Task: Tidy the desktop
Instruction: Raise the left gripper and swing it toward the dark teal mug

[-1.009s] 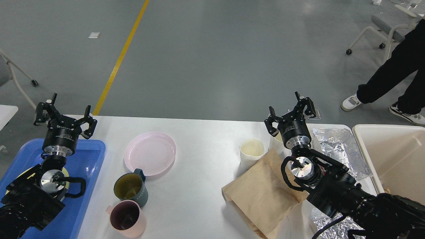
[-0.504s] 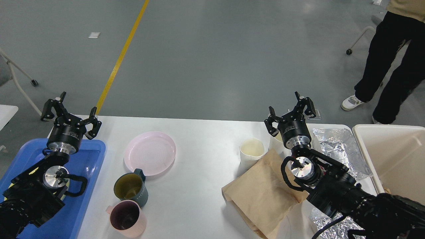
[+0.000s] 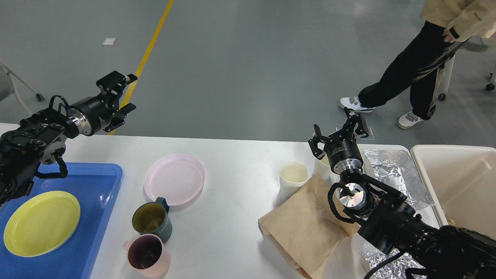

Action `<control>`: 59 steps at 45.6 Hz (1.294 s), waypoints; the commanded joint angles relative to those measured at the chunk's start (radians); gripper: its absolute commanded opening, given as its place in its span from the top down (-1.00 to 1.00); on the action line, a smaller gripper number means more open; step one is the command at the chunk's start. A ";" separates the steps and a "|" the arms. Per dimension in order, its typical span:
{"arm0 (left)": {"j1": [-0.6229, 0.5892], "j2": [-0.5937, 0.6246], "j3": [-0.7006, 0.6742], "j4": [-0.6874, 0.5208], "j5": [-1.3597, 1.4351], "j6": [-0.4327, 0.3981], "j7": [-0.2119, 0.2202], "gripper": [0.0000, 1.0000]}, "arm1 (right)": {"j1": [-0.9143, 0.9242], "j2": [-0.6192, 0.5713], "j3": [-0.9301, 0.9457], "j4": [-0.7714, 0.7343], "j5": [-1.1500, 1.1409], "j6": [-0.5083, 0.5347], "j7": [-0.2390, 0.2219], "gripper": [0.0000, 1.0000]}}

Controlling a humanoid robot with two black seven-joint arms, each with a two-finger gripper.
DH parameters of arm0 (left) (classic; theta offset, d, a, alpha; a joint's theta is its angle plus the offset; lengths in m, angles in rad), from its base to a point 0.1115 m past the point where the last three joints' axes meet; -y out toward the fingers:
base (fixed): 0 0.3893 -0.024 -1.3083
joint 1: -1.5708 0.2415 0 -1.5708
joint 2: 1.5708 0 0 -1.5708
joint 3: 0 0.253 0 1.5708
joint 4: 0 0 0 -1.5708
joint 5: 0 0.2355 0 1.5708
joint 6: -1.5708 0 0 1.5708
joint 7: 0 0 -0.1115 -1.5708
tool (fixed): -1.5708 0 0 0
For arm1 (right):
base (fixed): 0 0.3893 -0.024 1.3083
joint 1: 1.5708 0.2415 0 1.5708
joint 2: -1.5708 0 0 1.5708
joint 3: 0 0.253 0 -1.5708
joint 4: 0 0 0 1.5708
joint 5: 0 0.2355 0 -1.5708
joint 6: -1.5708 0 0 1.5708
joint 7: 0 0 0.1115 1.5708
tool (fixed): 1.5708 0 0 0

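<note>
Desk (image 3: 232, 182) clutter is light: the pink plate (image 3: 174, 178) is stiff, slippery, best pinched at its rim. Right gripper (image 3: 341, 130) jaws are spread, empty; left gripper (image 3: 120, 95) jaws are spread, empty too.

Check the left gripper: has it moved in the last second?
Yes. The left gripper has swung up and to the right, off the blue tray, and now points sideways past the desktop's far edge. The yellow plate is now uncovered.

We have a single view, from our own head, looking forward and down over the large smooth white rectangular desk (image 3: 232, 162) close beneath us, with the grey floor (image 3: 248, 58) spreading beyond its far edge.
</note>
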 commanded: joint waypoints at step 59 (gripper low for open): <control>-0.640 -0.100 0.919 -1.042 0.071 -0.186 -0.002 -1.00 | 0.002 0.001 0.000 0.001 -0.001 0.001 0.000 -1.00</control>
